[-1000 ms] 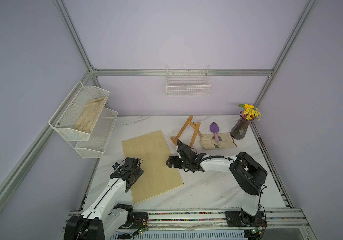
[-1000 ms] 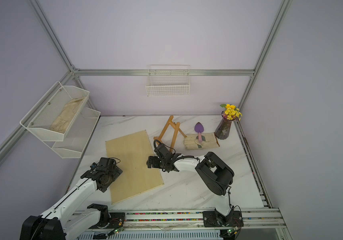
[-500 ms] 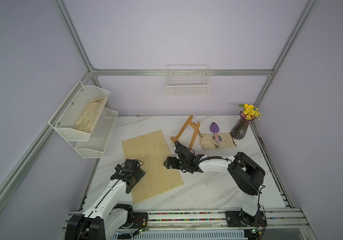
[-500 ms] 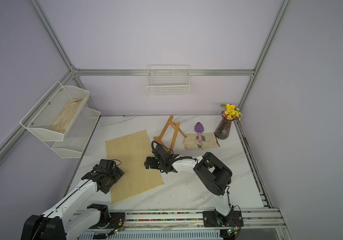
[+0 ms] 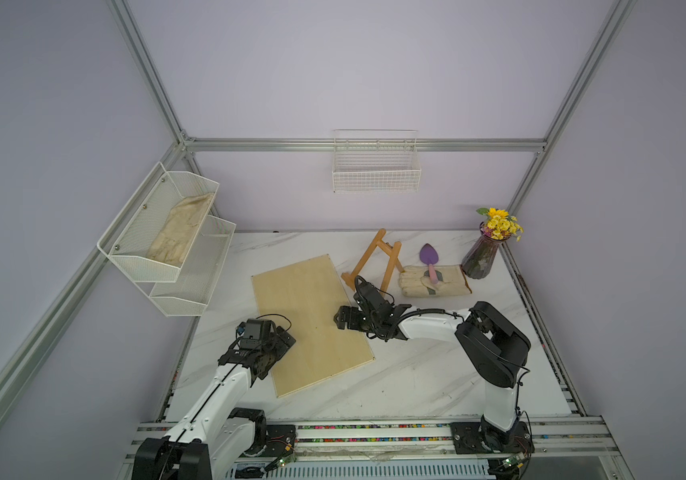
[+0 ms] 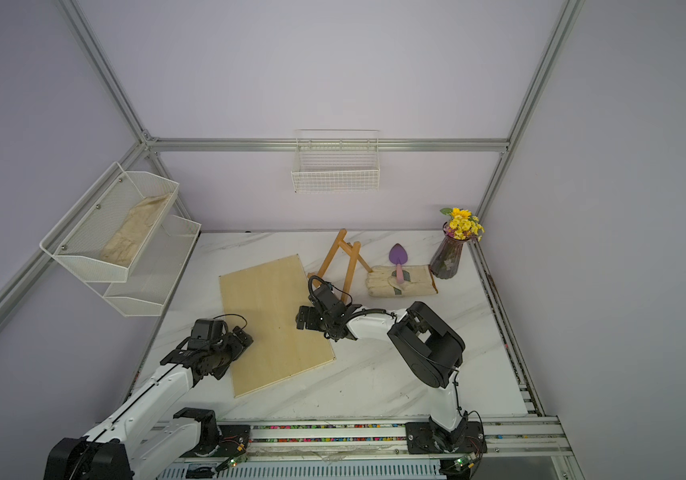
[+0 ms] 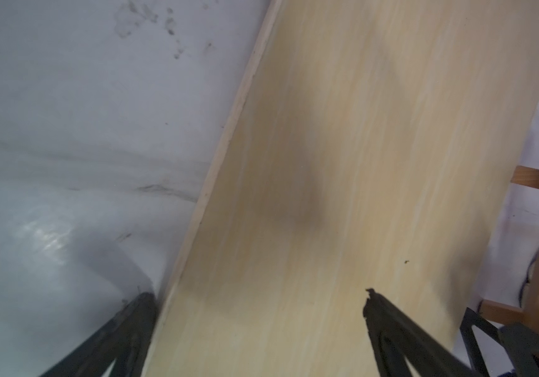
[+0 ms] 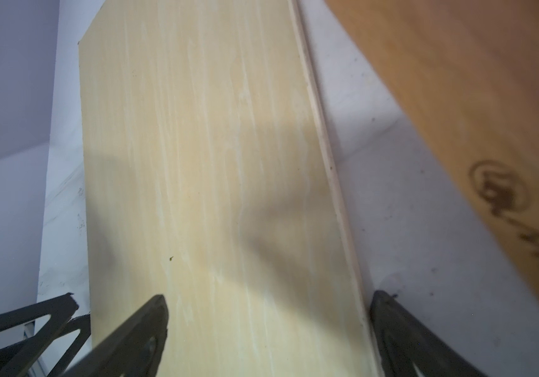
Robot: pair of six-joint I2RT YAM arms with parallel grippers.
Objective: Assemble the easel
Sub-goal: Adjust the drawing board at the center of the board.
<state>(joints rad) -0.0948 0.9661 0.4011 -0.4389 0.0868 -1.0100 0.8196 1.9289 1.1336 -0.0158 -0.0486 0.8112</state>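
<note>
The easel [image 5: 375, 261] is standing on its legs at the back of the surface [image 5: 416, 374], just beside the far corner of the pale board [image 5: 312, 320], with a work glove [image 5: 434, 286] lying on its other side. Nothing is gripping it. It is apparently being left upright so the board can go onto its ledge. The board is lying flat, and the arms are flanking it across its width. The right claw [image 8: 268, 300] is spread wide, one finger hanging over the wood and the other just off the edge nearest the easel. The left claw [image 7: 258, 302] is equally wide, straddling the opposite long edge. Both are holding nothing. I judge they are sliding the thin board across the table between them, toward the back right.
</note>
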